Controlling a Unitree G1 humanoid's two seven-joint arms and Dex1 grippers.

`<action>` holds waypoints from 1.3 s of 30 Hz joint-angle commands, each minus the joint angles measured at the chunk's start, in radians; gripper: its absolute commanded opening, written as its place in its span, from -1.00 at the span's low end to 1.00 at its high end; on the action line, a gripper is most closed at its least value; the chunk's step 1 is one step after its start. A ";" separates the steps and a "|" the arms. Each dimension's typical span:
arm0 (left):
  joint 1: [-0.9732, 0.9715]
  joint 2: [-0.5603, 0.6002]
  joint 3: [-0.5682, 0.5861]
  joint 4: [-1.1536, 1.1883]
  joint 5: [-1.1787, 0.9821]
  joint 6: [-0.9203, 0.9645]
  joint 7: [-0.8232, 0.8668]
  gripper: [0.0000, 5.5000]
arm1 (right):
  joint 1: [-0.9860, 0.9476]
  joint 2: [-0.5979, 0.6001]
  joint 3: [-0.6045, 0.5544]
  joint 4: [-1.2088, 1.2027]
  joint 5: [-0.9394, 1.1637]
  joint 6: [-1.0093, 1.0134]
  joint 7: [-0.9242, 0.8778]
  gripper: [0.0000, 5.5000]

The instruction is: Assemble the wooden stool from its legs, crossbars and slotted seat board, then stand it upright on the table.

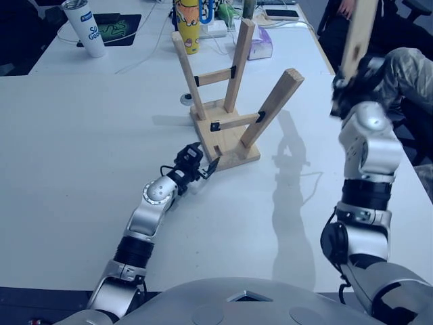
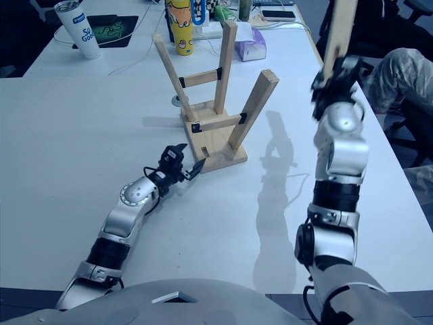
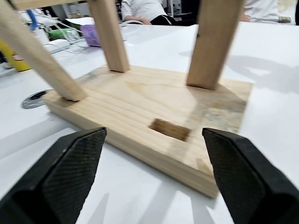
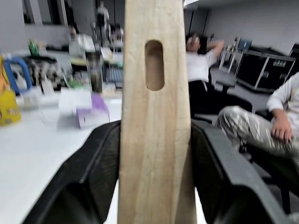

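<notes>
Left gripper (image 1: 205,167) released, jaws spread beside seat board (image 3: 140,107), 3 legs (image 1: 237,64) standing in it. Right gripper (image 1: 348,78) grasping 4th leg (image 4: 154,116), raised.

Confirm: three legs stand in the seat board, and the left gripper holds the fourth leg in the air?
Not the left. The right gripper holds the fourth leg in the air, as the right wrist view shows. Three legs do stand in the seat board.

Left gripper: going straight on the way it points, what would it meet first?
Most likely the near edge of the pale wooden slotted seat board, close to its empty slot; the open left gripper faces it squarely.
</notes>
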 commanded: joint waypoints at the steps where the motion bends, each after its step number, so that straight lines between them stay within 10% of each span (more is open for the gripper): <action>1: -0.015 0.004 0.108 -0.053 -0.077 0.029 0.028 0.38 | -0.092 0.001 0.014 -0.091 0.116 -0.078 0.145 -0.26; 14: -0.154 -0.109 0.342 -0.466 -0.657 0.356 0.156 0.38 | 0.075 -0.001 0.205 -0.439 0.539 0.309 0.455 -0.26; 25: -0.166 -0.194 0.415 -0.522 -1.211 0.498 0.351 0.38 | 0.175 -0.090 0.362 -0.515 0.425 0.192 0.587 -0.26; 39: -0.221 -0.171 0.394 -0.533 -1.281 0.434 0.475 0.38 | 0.212 -0.146 0.478 -0.455 0.194 -0.013 0.649 -0.26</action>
